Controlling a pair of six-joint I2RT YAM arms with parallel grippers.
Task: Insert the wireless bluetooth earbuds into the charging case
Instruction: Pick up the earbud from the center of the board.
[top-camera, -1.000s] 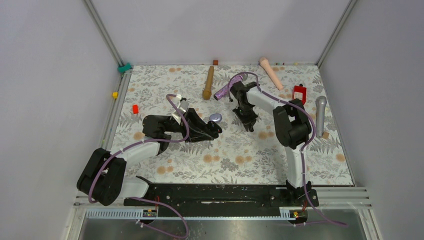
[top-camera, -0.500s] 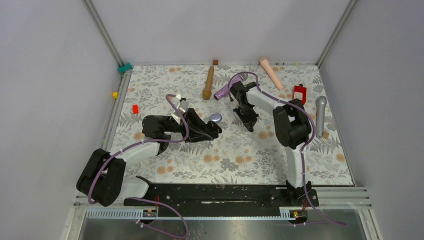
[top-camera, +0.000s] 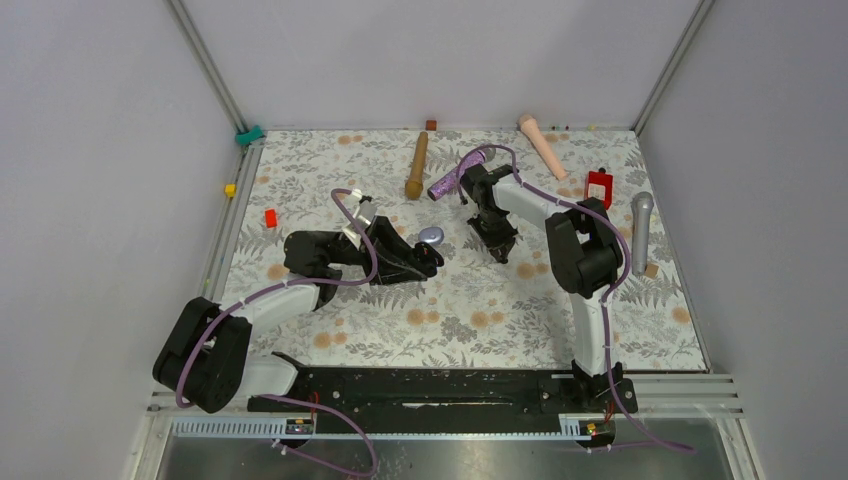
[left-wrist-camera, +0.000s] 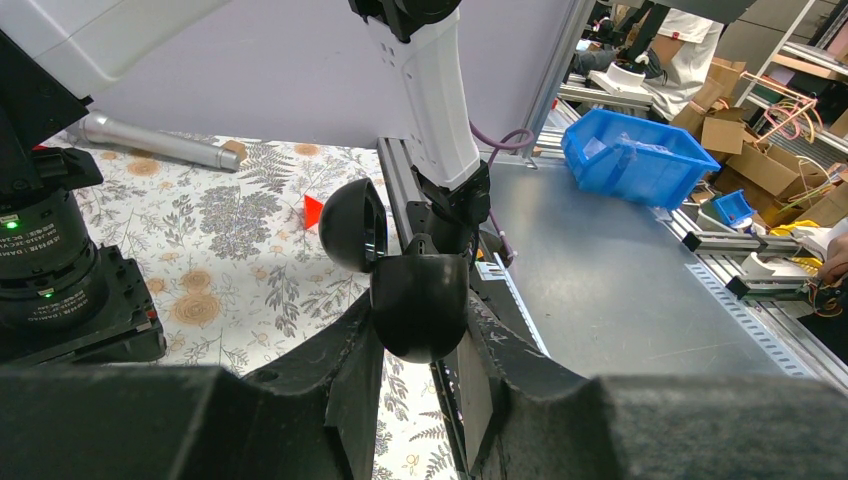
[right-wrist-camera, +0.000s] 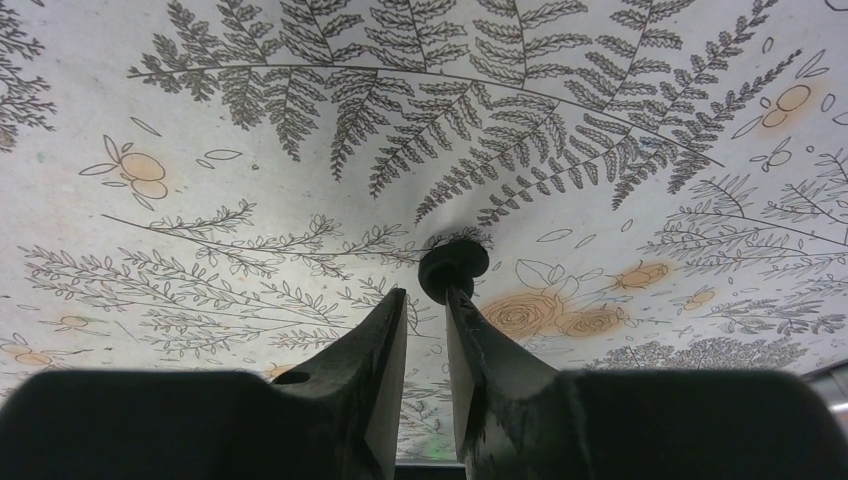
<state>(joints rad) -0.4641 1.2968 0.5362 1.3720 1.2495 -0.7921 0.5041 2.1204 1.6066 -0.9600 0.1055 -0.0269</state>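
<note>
My left gripper (top-camera: 432, 256) is shut on the black egg-shaped charging case (left-wrist-camera: 418, 300) and holds it above the floral cloth. The case's lid (left-wrist-camera: 352, 225) hangs open. From above, the case (top-camera: 431, 236) looks black. My right gripper (top-camera: 497, 249) points down at the cloth just right of the case. In the right wrist view its jaws (right-wrist-camera: 425, 300) stand a narrow gap apart, with a tiny black earbud (right-wrist-camera: 453, 266) just beyond their tips. The earbud rests against the cloth, which puckers around it. No other earbuds show.
Several microphones lie at the back and right: a brown one (top-camera: 416, 165), a glittery purple one (top-camera: 445, 183), a pink one (top-camera: 541, 145) and a grey one (top-camera: 641, 230). There is a red block (top-camera: 270, 217) at the left and a red holder (top-camera: 598, 186) at the right.
My right wrist has shifted slightly over the earbud's spot. The left arm and the case have not moved.
</note>
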